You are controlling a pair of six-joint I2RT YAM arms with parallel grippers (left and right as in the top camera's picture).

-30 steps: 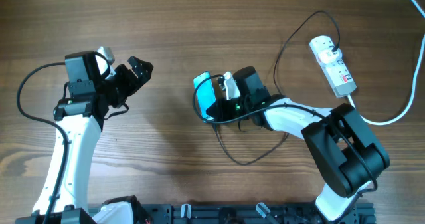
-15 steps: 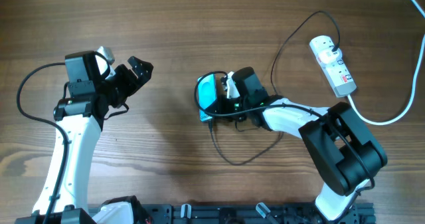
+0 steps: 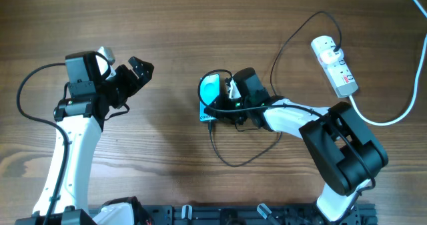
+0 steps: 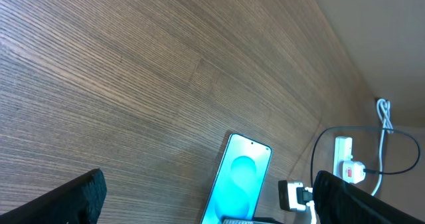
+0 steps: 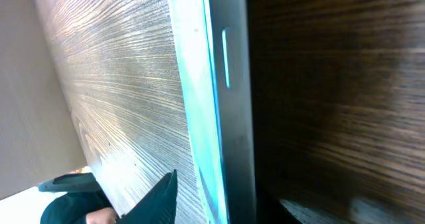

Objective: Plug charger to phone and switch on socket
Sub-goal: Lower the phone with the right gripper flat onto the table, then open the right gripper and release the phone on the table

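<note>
Wood-grain table point(image 3: 200, 25) all round, with the phone point(image 3: 210, 91) near the middle and my right gripper point(image 3: 229, 90) hard against its right edge; I cannot tell whether those jaws pinch it. My left gripper point(image 3: 133, 75) hangs well apart, jaws wide. The charger point(image 3: 238, 165) loops from the socket point(image 3: 335, 67) (plug seated there) toward the phone. The tip is already in the phone's bottom end. Right wrist shows only its side edge; left wrist shows the lit screen lying flat.

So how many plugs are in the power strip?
1. A white plug sits in the power strip, in the outlet away from its grey end, charger cable leading off it. Nothing else looks plugged in.
</note>
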